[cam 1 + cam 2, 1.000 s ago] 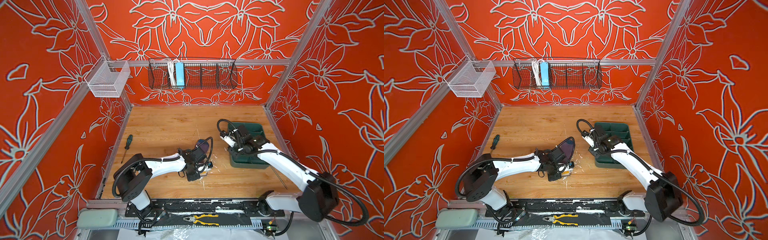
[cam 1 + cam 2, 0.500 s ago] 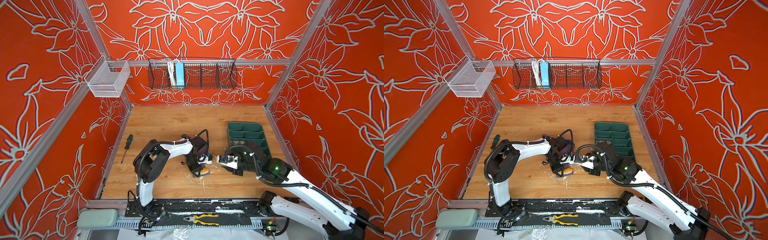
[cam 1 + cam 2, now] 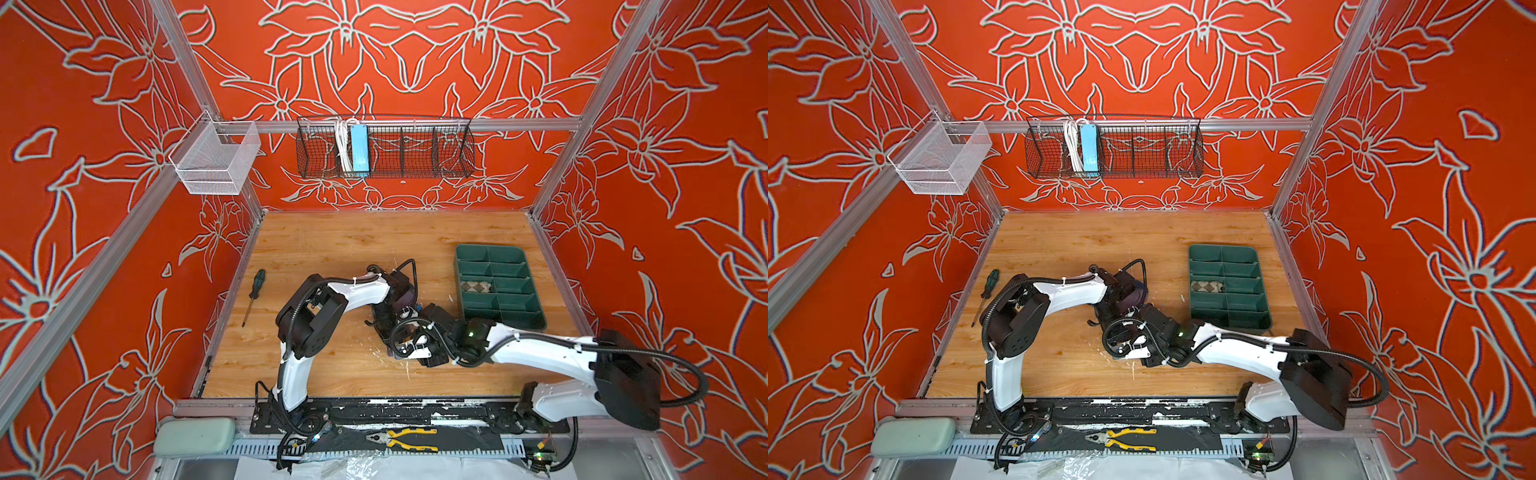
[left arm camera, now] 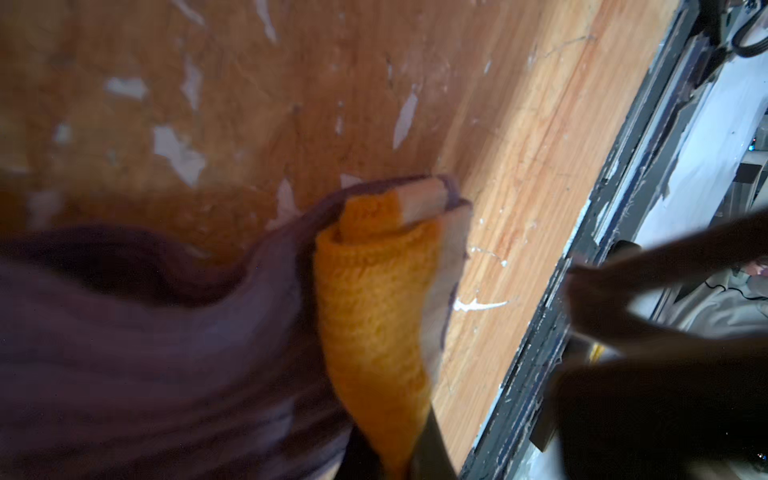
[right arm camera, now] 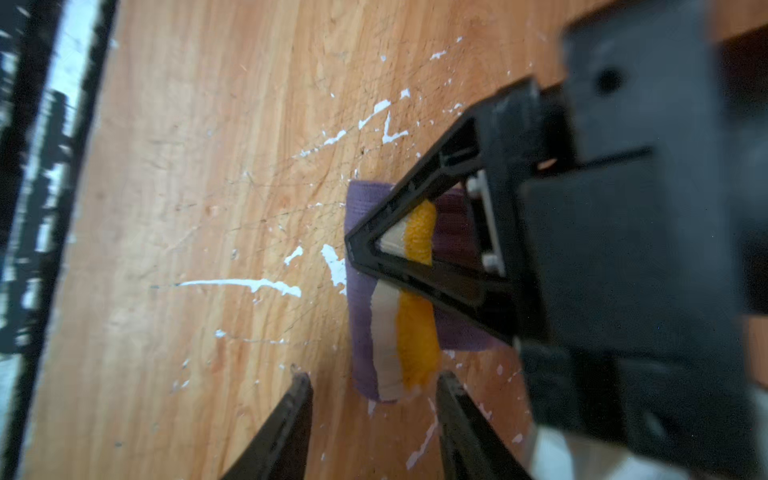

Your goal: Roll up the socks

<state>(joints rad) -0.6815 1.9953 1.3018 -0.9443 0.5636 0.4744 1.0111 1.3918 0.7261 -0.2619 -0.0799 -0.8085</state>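
The purple sock (image 4: pixel 145 353) lies on the wooden table, its mustard-yellow toe (image 4: pixel 374 299) rolled into a tight tube. My left gripper (image 5: pixel 357 247) is shut on that roll, its black triangular finger lying across it. My right gripper (image 5: pixel 374 380) is open, with its two fingertips either side of the roll's near end and not touching it. In both top views the two grippers meet at the front middle of the table (image 3: pixel 399 336) (image 3: pixel 1121 332). The beige argyle sock (image 3: pixel 477 286) (image 3: pixel 1206 286) sits rolled in a compartment of the green tray (image 3: pixel 498 322).
A screwdriver (image 3: pixel 253 295) lies near the table's left edge. Yellow-handled pliers (image 3: pixel 407 438) lie on the front rail. A black wire basket (image 3: pixel 384 145) and a white mesh basket (image 3: pixel 216 162) hang on the walls. White paint flecks mark the wood.
My right arm has swung from the green tray down to the front middle beside the left gripper, and its jaws have widened. The left arm has folded its elbow, still gripping the purple sock.
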